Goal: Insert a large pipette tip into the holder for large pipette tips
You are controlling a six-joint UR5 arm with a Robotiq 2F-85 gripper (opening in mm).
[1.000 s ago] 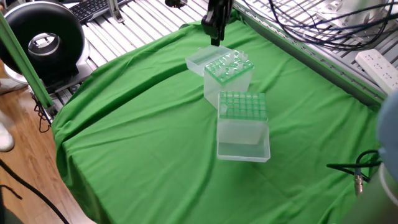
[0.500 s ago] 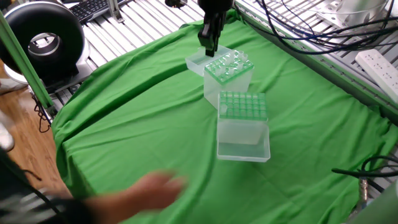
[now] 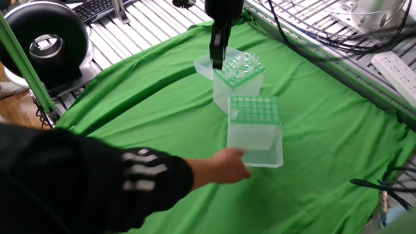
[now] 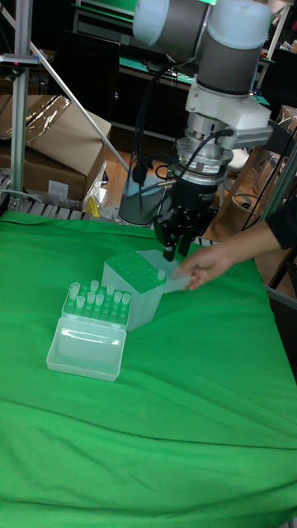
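Where the tall fixed view looks under the hand (image 4: 172,247), a short whitish sliver, likely the tip (image 4: 162,274), stands about upright, long axis vertical, at the top edge of the holder (image 4: 139,282) on the side nearest the hand. Too small to say which end is narrow, or whether it hangs from the fingers or sits in a hole. In the fixed view the tip cannot be picked out; the hand (image 3: 217,60) shows there as a dark shape against the far box. Hand points straight down, wrist vertical above it, grey arm (image 4: 223,49) rising to a bent joint at the top of the frame. Fingers are drawn close together; whether they grip anything I cannot tell. The hand hangs above the boxes, touching neither that I can see. Holder (image 3: 253,112) has a bright green grid top, with its clear lid (image 3: 255,155) folded open and lying flat toward the fixed camera. Just beside it stands the tip box (image 3: 238,73), its paler top bristling with clear tips that stand upright, lid (image 3: 207,64) open on the far side. Both boxes sit on the green cloth (image 3: 143,110) over the bench. A person's arm (image 3: 97,188) in a dark striped sleeve reaches in, bare fingers (image 3: 231,166) at the holder's lid edge.
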